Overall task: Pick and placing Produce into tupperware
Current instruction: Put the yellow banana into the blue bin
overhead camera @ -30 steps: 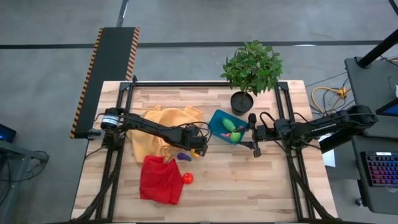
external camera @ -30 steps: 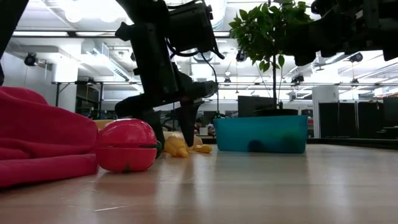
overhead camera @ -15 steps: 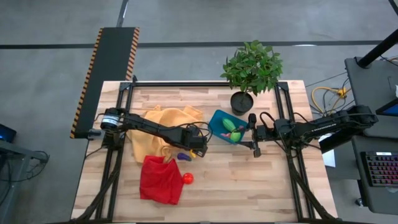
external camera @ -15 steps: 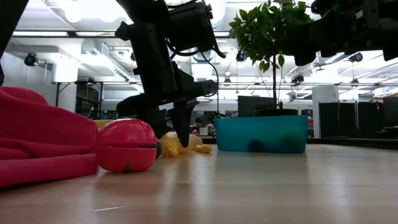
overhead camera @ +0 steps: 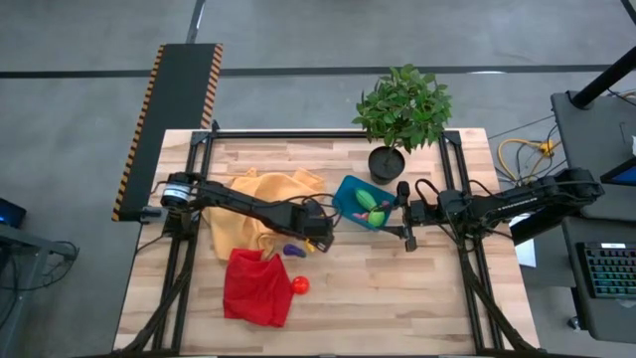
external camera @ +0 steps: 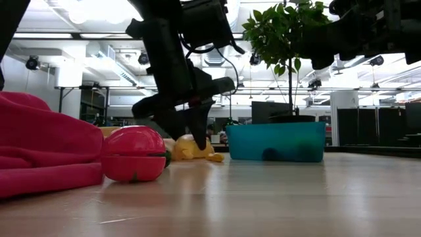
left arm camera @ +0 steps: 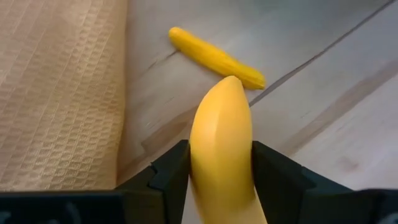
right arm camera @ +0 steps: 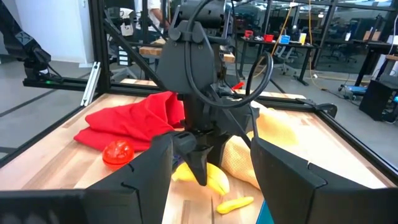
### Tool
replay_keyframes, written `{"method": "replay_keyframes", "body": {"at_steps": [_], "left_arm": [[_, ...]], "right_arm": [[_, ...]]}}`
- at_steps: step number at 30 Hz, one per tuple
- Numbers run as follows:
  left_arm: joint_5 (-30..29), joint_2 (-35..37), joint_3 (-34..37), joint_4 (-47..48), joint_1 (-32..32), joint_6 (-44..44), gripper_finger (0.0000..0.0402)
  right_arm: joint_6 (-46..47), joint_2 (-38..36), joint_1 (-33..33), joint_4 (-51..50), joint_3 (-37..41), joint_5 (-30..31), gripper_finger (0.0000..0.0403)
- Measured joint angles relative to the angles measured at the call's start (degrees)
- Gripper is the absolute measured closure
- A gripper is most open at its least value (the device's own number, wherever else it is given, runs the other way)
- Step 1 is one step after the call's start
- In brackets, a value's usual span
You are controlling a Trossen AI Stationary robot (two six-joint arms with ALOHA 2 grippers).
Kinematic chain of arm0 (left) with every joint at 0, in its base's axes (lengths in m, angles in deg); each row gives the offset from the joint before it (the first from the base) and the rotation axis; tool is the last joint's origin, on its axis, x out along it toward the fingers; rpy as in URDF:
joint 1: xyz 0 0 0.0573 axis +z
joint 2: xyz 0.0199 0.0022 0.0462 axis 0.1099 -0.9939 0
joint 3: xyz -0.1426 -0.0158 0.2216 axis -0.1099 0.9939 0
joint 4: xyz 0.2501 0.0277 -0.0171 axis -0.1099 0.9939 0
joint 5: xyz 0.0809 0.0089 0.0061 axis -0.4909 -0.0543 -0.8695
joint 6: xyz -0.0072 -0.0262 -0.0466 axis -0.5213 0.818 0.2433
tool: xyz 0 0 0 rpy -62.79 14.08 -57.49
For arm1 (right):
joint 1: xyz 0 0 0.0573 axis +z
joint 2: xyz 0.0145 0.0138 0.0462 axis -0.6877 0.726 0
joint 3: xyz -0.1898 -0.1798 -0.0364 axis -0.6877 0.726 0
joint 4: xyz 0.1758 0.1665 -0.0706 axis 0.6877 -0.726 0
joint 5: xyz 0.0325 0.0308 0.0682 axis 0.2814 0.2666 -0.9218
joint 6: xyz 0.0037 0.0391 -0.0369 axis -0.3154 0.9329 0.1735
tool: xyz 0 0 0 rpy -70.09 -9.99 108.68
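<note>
My left gripper (overhead camera: pixel 316 237) is shut on a yellow banana (left arm camera: pixel 221 143) low over the table, left of the blue-teal tupperware (overhead camera: pixel 348 189). The banana also shows in the right wrist view (right arm camera: pixel 205 175) and the low view (external camera: pixel 189 147). A small long yellow piece (left arm camera: pixel 214 57) lies on the wood just beyond it. Two green ovals (overhead camera: pixel 370 209) lie in the tupperware. A purple piece (overhead camera: pixel 294 250) and a red round one (overhead camera: pixel 300 285) lie on the table. My right gripper (overhead camera: pixel 404 214) is open and empty at the tupperware's right side. My left gripper pinches the banana's two sides (left arm camera: pixel 199 155) between its two fingers (left arm camera: pixel 168 171). The fingers come from above, pointing down. The banana's free end (left arm camera: pixel 230 87) sticks out past the fingertips. It sits close over the wood; I cannot tell whether it is clear.
A yellow-orange cloth (overhead camera: pixel 260 204) lies left of my left gripper and a red cloth (overhead camera: pixel 256 286) nearer the front edge. A black plant pot (overhead camera: pixel 386 162) with a leafy plant stands behind the tupperware. Bare wood lies to the front right.
In the low view my left gripper has tipped and come up a little, and the banana has risen slightly with it. My right gripper has kept still.
</note>
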Motion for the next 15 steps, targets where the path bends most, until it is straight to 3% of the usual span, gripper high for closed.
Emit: {"method": "replay_keyframes", "body": {"at_steps": [15], "left_arm": [[-2.5,4.0,-4.7,-1.0,1.8,-13.3,0.0261]], "right_arm": [[0.9,0.0,0.0,0.5,-0.1,0.0,0.0193]]}}
